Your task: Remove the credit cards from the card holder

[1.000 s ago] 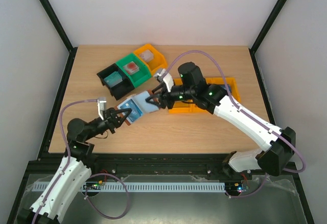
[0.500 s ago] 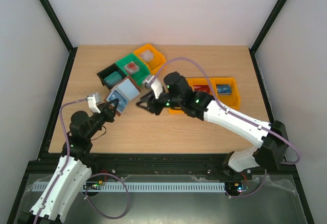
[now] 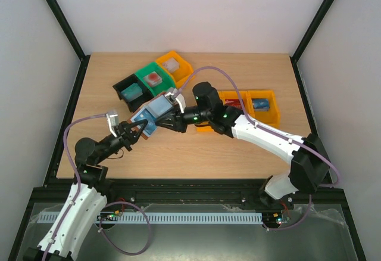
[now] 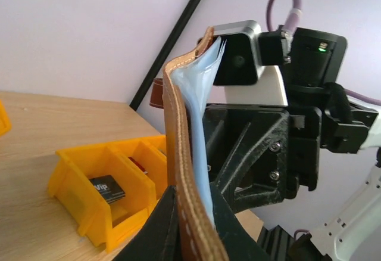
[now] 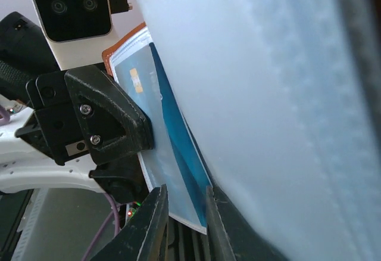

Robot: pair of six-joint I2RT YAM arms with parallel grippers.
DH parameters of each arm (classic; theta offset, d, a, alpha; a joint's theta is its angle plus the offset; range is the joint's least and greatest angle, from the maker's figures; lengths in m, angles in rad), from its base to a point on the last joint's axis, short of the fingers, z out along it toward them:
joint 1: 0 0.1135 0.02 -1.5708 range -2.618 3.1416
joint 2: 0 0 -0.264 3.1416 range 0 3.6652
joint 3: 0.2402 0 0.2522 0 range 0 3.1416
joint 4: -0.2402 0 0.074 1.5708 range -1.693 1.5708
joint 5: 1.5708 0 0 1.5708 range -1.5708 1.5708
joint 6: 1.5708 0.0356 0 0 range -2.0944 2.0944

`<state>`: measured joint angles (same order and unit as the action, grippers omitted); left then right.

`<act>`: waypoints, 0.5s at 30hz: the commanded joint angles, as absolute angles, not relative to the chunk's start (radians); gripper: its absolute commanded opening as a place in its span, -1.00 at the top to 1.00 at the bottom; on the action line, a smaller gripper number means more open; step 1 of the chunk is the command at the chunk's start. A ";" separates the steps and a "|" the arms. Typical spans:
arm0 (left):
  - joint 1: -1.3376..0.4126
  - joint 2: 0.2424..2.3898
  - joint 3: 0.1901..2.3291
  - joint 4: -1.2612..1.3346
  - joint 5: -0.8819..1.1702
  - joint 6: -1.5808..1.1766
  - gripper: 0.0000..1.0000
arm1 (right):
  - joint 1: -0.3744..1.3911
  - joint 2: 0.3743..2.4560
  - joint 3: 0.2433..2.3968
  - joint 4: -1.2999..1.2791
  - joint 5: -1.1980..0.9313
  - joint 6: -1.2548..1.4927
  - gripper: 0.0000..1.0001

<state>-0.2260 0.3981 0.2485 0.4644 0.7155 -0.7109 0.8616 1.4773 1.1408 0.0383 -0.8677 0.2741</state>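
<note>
Card holder [image 3: 156,109] open above the bench [image 3: 238,151], left claw [image 3: 138,131] clamped on its lower edge. Right claw [image 3: 168,119] straddles the blue credit card [image 5: 172,148], whose long axis runs at a slant to it. The fingers are narrowly apart, and whether they grip cannot be told.

The left white-and-black arm [image 3: 80,204] is extended forward, with the left gripper [image 3: 136,131] clamped on the lower edge of a brown leather wallet [image 4: 178,154]. The right white-and-black arm [image 3: 268,137] is stretched leftward. The right gripper [image 3: 169,118] is held at that wallet, fingers narrowly parted.

"Vip" on dark card [image 4: 108,188] (inside yellow bin [image 4: 76,204]).
</note>
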 commanded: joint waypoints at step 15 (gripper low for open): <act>-0.231 0.397 0.239 0.686 0.916 -0.729 0.95 | 0.899 1.448 1.115 0.040 -0.970 0.181 0.73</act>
<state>-0.2192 0.4038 0.2340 0.5789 0.8433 -0.7177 0.8715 1.4471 1.1191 0.0353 -0.9367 0.2272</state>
